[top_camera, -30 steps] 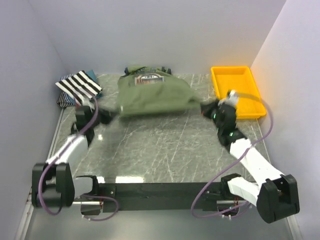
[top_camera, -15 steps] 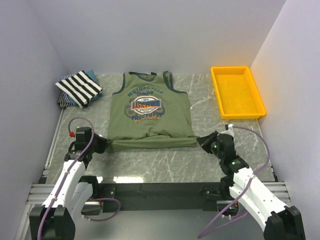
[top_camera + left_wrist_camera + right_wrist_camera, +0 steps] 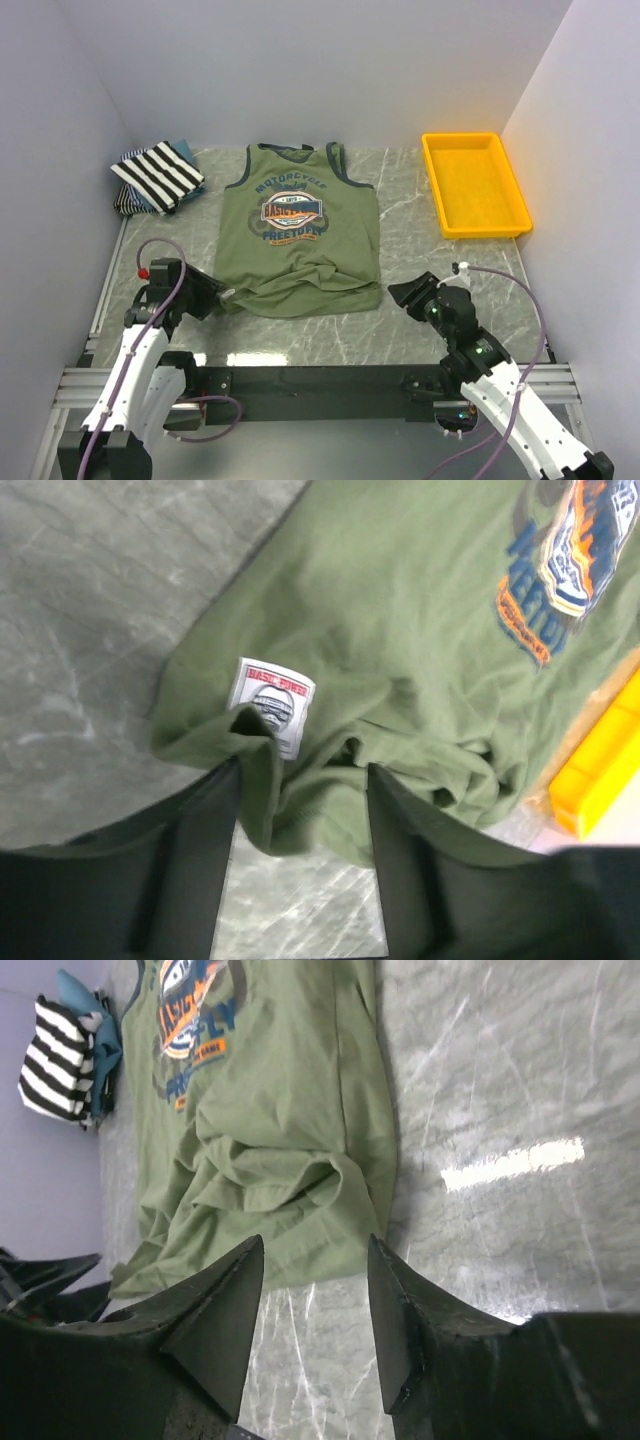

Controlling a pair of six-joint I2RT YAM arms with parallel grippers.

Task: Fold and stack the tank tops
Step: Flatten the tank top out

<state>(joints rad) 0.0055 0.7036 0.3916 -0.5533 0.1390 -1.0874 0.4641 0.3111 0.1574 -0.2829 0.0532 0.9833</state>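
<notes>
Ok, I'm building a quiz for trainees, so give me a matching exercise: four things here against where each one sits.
1 olive-green tank top
2 striped tank top
3 yellow tray
4 right end effector

a far right of the table
b far left corner
c middle of the table
d near right, over bare marble

Pairs: 1-c, 2-b, 3-a, 4-d

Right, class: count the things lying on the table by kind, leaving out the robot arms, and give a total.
Tank tops: 3 (olive-green tank top, striped tank top, bluish tank top)
Trays: 1 (yellow tray)
Total: 4
</notes>
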